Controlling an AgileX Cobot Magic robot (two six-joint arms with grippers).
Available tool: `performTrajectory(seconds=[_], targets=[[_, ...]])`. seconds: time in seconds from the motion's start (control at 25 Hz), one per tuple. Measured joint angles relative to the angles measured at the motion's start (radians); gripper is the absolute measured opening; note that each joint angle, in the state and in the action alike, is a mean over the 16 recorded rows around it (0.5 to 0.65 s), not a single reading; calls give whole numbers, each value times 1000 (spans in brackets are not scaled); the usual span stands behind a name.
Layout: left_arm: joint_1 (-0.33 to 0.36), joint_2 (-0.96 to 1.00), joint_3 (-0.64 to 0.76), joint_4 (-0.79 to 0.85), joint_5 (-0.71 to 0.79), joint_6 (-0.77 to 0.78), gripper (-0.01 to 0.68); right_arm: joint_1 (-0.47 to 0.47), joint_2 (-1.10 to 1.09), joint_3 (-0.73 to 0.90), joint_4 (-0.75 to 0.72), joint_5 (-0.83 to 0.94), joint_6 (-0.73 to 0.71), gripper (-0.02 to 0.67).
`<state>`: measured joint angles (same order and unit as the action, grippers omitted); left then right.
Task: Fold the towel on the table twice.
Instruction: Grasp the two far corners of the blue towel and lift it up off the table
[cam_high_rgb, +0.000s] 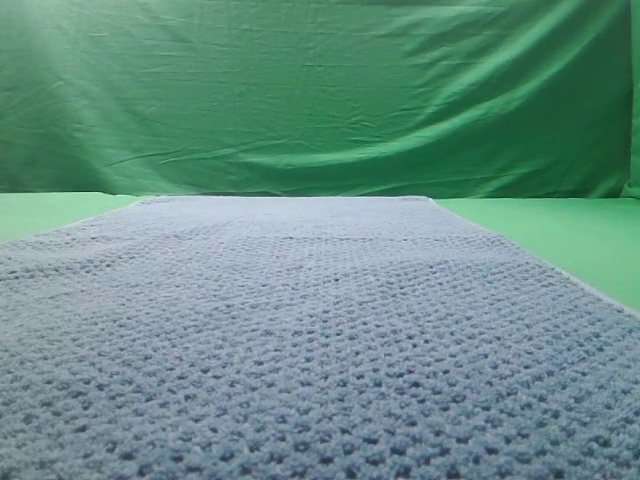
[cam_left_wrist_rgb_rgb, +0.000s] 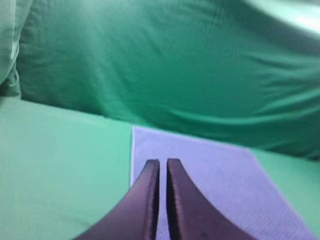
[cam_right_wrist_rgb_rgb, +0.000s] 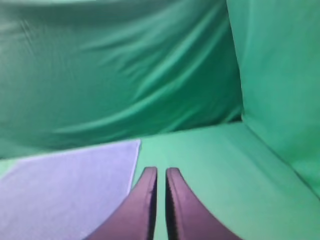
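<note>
— Two grippers show, each only in its own wrist view. How do they stand against the towel (cam_high_rgb: 300, 330)?

— Nearest, the left gripper (cam_left_wrist_rgb_rgb: 160, 162) hangs over the towel's left edge, its dark fingers (cam_left_wrist_rgb_rgb: 145, 200) drawn almost together with only a thin slit between them, and nothing is held. The right gripper (cam_right_wrist_rgb_rgb: 161, 170) sits just off the towel's right edge, over bare table (cam_right_wrist_rgb_rgb: 210, 165), jaws likewise nearly closed and empty.

— And the towel itself?

— It lies flat and spread out on the table, unfolded, its waffle weave filling the high view from the near edge to its far hem. Green table shows on both sides of it. Beyond the towel's far end hangs the wrinkled green backdrop (cam_high_rgb: 320, 100).
</note>
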<state>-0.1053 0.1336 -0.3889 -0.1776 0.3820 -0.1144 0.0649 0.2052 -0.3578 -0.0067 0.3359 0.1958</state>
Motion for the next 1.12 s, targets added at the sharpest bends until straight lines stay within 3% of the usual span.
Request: performTrajectory(seconds=[0.52,1.12], targets=[[-10,113,-101,-18,196,80,55,33,204,-156,153,244,-69,40],[-28,507,-349,-19,417,95,55,136,672,-505,98,573,-203,0]])
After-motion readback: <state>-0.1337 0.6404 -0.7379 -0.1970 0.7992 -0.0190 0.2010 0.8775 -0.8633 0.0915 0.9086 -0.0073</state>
